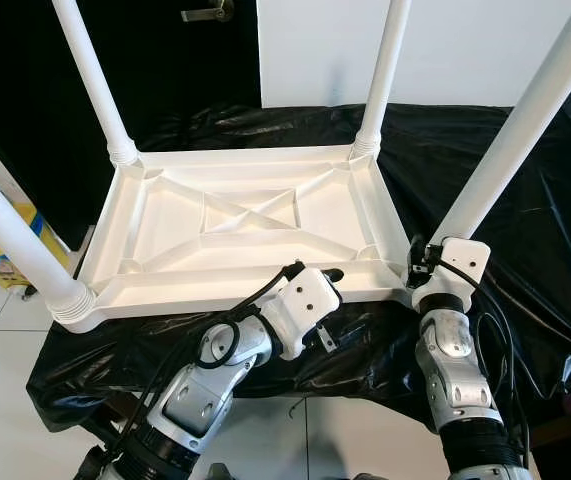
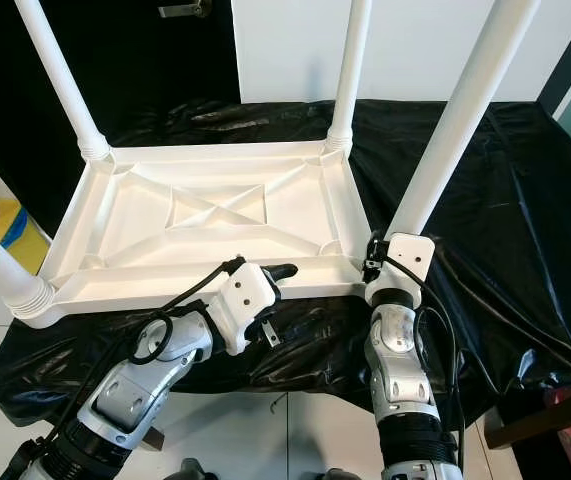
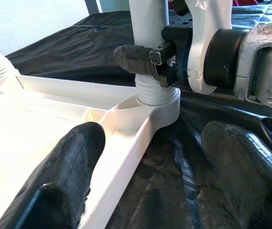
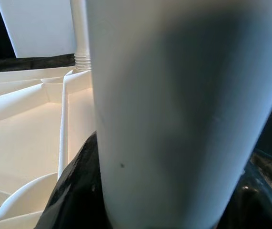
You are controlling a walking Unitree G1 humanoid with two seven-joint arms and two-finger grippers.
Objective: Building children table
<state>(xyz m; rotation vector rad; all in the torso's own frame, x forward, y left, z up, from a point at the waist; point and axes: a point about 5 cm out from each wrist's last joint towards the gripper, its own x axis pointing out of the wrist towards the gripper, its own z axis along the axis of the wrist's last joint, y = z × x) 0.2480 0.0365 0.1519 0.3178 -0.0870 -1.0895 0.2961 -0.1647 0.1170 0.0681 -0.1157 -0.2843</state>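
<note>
The upturned white tabletop (image 1: 235,225) lies mid-frame on black sheeting (image 1: 525,190). The right gripper (image 3: 147,62) pinches the near-right table leg (image 1: 510,140) at lower right. The left gripper (image 3: 150,157), fingers spread, straddles the tabletop's near rim.

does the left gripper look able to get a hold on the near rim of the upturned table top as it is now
Probably yes: the left gripper is open with its fingers astride the near rim of the table top, nothing between them. The right gripper holds the near right leg, clear of it.

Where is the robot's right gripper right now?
The right gripper is clamped around the near-right table leg, just above the upturned tabletop's corner.
</note>
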